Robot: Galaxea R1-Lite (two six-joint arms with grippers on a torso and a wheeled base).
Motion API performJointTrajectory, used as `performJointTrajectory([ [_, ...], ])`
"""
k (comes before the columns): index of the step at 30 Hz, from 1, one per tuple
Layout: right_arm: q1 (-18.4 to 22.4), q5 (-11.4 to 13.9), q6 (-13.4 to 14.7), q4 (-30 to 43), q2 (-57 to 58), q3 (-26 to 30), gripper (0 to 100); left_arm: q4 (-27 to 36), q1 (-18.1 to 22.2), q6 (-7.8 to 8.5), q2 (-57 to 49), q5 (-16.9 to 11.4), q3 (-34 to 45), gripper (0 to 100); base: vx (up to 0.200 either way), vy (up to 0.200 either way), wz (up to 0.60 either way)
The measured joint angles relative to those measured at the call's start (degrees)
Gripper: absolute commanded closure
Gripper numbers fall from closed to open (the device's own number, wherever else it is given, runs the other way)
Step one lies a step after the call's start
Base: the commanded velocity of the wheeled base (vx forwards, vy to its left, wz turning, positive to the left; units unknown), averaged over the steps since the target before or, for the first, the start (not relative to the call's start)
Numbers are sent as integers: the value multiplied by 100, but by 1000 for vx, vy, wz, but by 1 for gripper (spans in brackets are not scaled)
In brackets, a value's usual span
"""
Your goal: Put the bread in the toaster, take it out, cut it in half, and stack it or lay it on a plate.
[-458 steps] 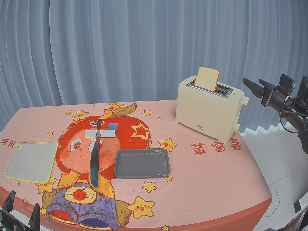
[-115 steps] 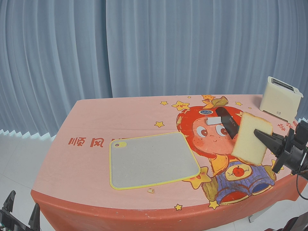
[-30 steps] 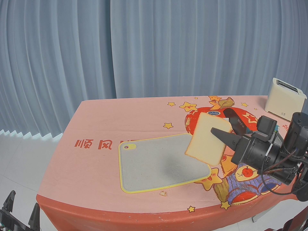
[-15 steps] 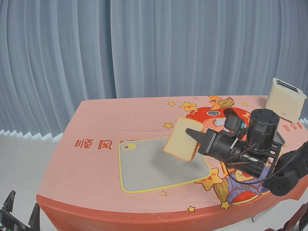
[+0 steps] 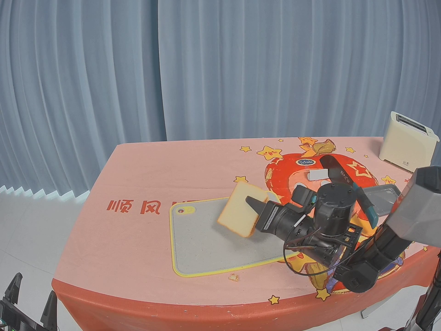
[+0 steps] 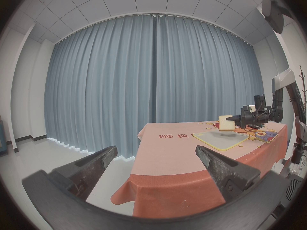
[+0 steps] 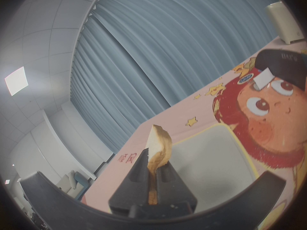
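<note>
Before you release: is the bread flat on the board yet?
No, tilted in the air: right gripper pinches the bread above the board.

Blue-grey curtains (image 5: 220, 56) are hanging across the upper frame; a pink cartoon-printed worktop (image 5: 138, 185) is sitting at lower centre.

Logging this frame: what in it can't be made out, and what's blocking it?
- Grey tray, head view: near right corner hidden behind the right arm.
- Knife, right wrist view: handle cut off by the picture's edge.
- Cutting board, head view: near right corner covered by the arm.
- Toaster, head view: too small to see inside the slots.
- Bread slice: gripped edge hidden inside the right claw.
</note>
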State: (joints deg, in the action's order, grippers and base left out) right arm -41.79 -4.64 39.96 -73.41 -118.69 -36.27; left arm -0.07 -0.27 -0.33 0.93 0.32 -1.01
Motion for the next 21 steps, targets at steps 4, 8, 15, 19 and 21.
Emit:
performJointTrajectory([
  [4, -51, -24, -15, -27, -229, -37, 100, 0, 0, 1, 0, 0, 0, 0, 0, 0, 0],
  [8, -93, -48, -48, -2, -330, -67, 100, 0, 0, 1, 0, 1, 0, 0, 0, 0, 0],
  [15, -195, -66, -90, 20, -356, -83, 100, 0, 0, 0, 0, 0, 0, 0, 0, 0, 0],
  [19, -244, -145, -99, 37, -367, -118, 0, 0, 0, 0, 0, 0, 0, 0, 0, 0, 0],
  [21, -269, -182, -104, 48, -380, -151, 0, 0, 0, 1, 0, 0, 0, 0, 0, 0, 0],
])
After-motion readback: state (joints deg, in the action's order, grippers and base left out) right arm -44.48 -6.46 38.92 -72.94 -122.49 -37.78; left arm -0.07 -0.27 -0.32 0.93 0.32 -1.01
